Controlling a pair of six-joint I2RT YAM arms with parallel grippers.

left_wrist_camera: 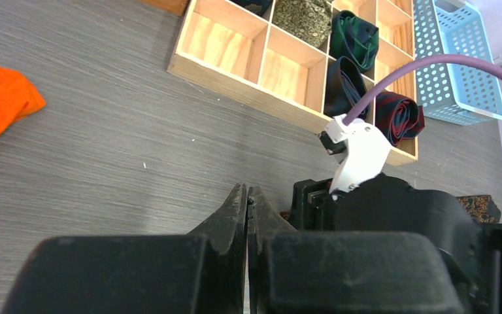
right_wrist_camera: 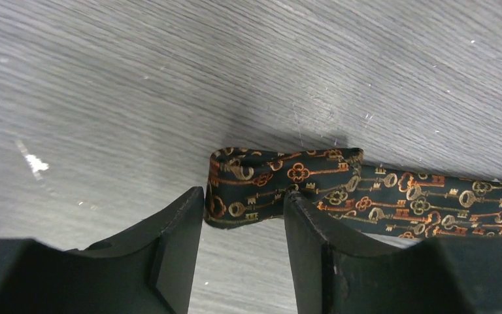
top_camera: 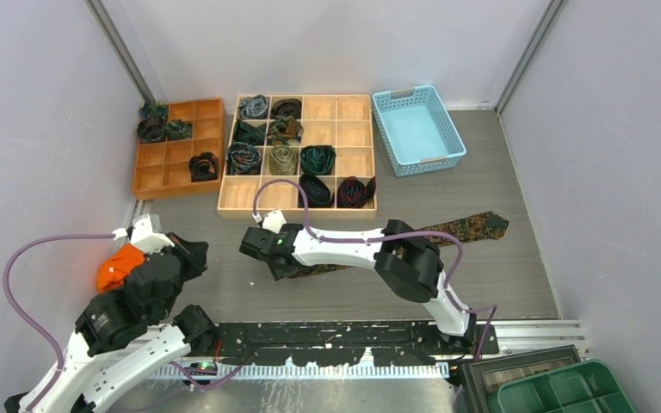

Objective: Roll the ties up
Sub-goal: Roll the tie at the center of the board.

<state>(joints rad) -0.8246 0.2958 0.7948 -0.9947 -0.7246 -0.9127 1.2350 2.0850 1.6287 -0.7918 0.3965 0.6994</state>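
The right claw (right_wrist_camera: 242, 193) stands partly apart, low over the table (right_wrist_camera: 137, 85). The folded-over end of a dark tie (right_wrist_camera: 340, 190) with gold and orange keys lies between its fingers (right_wrist_camera: 183, 222). One finger sits against the fold's end and the other rests against the strip. Whether they press the cloth I cannot tell. From the claw the tie runs off flat to its right.

Beyond the claw, farther from the arm bases, is a pale wooden tray (top_camera: 293, 209) with rolled ties (top_camera: 317, 159) in its compartments.

Off to the claw's left, the left claw (left_wrist_camera: 246, 191) is pressed together on nothing, with an orange cloth (left_wrist_camera: 0, 98) lying near it.
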